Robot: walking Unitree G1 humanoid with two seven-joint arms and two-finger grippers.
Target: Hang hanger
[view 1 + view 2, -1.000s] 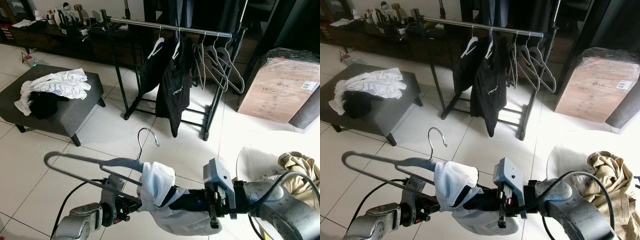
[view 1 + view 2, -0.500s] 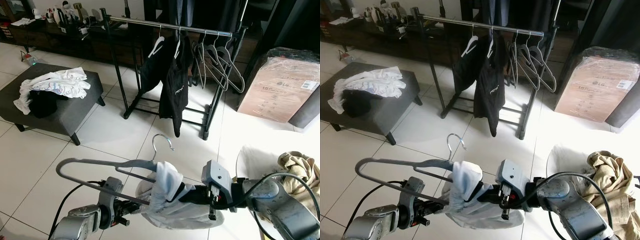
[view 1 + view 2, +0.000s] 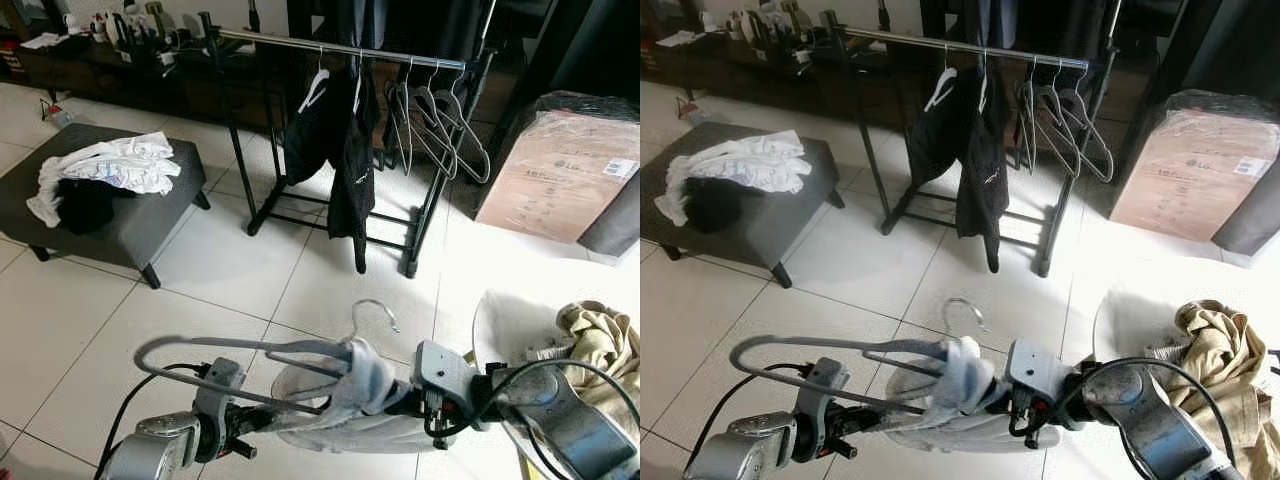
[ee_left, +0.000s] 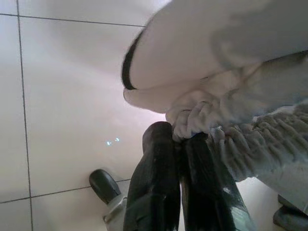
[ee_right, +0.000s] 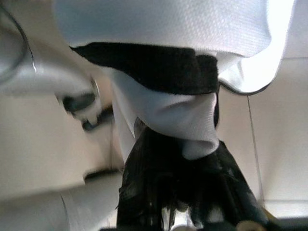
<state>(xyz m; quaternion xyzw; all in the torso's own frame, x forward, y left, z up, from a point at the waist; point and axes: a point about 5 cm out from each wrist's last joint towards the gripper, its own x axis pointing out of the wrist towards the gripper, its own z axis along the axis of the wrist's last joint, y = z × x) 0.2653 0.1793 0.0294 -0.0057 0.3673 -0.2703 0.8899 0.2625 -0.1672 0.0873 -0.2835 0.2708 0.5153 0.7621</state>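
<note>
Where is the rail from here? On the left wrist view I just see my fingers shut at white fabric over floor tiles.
Observer: The clothes rail stands ahead, with black garments and empty hangers on it.
Operator: Is the garment on our hanger?
Observer: The white garment, which the left gripper holds by its gathered edge, is bunched at one end of the grey hanger; its hook points up.
Operator: And the right arm?
Observer: The right gripper is pushed into the garment from the opposite side.
</note>
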